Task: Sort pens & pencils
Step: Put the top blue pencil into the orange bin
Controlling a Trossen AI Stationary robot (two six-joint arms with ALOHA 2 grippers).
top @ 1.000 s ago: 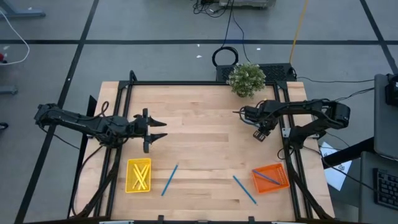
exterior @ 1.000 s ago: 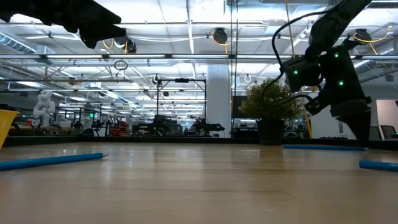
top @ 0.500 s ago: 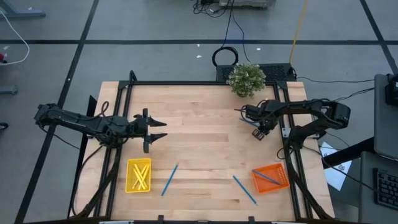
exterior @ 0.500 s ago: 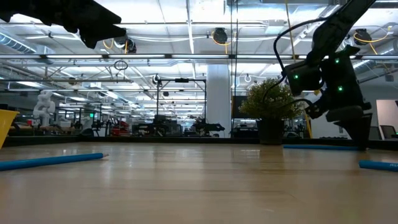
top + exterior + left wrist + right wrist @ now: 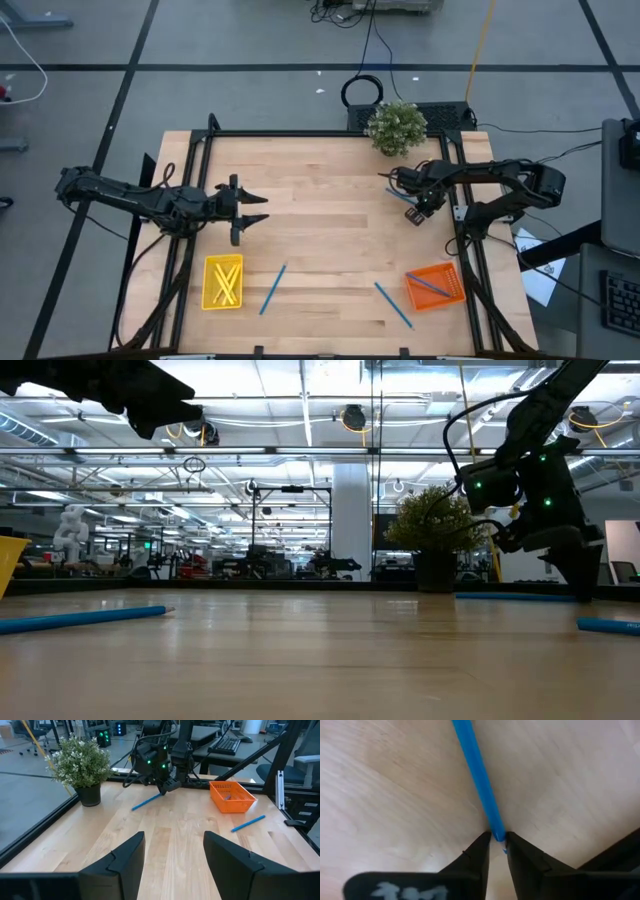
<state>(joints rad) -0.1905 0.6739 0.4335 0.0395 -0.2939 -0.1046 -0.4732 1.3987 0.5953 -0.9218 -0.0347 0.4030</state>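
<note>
A: Reaching down at the far right of the bench, the right pincer has its tips nearly together around the end of a blue pen, which lies flat on the wood near the plant.

B: And the left pincer?

A: It hovers over the left side, fingers about half open, holding nothing.

B: Where are the other pens?

A: One pen lies loose beside the yellow basket at the front left. Another pen lies loose just beside the orange basket at the front right, and at least one blue pen is inside that orange basket.

B: The pencils?

A: Several yellow pencils sit in the yellow basket.
</note>
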